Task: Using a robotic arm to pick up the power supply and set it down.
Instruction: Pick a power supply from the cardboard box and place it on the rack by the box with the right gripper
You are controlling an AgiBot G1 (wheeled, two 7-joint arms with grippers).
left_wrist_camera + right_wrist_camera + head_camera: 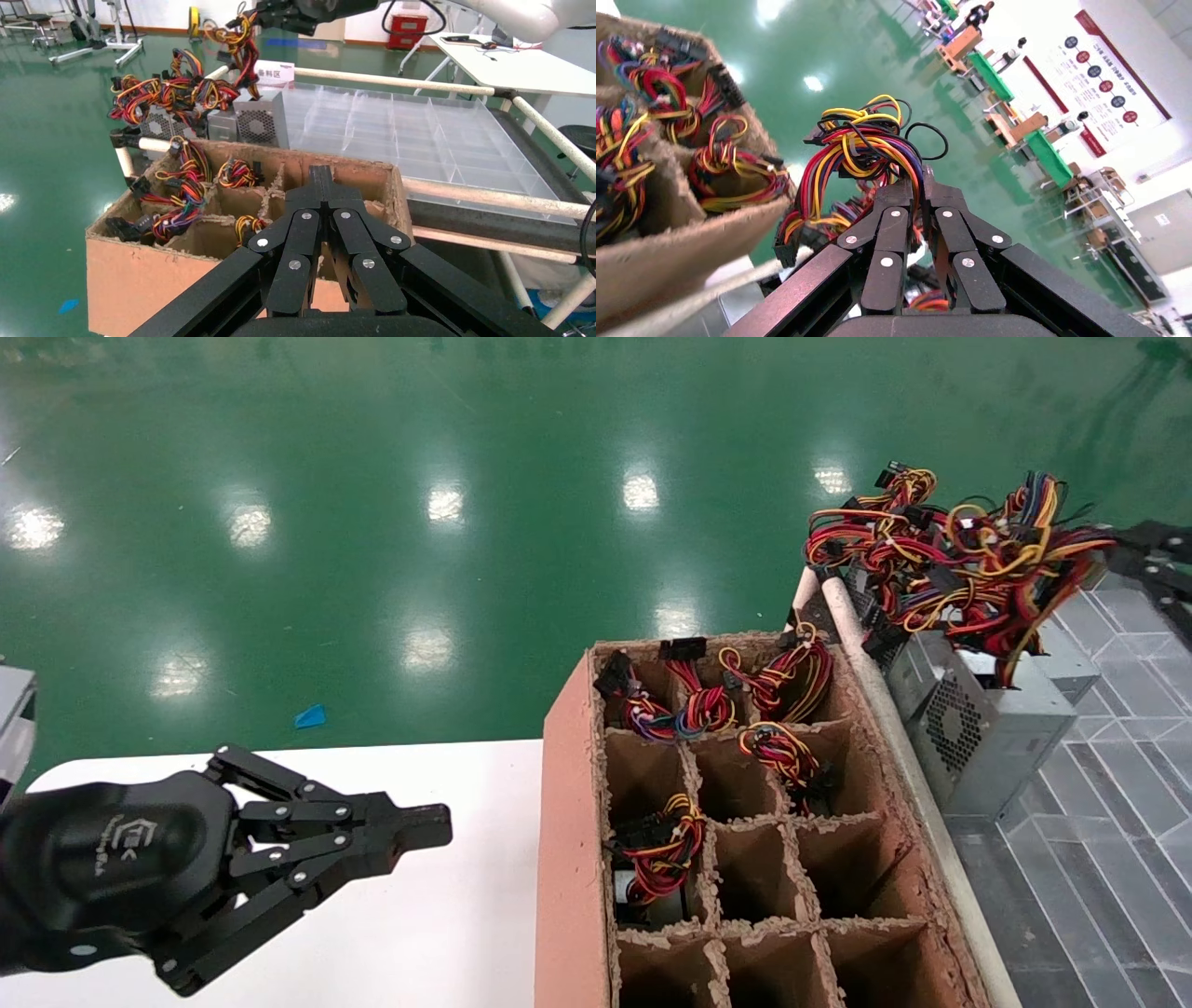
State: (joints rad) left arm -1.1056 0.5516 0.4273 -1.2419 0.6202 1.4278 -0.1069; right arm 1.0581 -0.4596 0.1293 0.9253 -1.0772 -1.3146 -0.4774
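Claw on my left [438, 826] idles pinched empty above the white bench [447, 933], left of the cardboard crate [568, 822]. Right of that crate, my right claw [921, 184] clamps the power supply's [987, 728] wires [866, 151]. Setting down underway; next, let go of the wires.

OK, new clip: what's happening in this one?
The right tool is shut on the wire bundle of a power supply that sits on the clear divided tray beside the cardboard crate. The wires are pulled up above the unit, whose base seems to rest on the tray. The left tool hangs shut over the white table, idle. Several crate cells already hold wired units.
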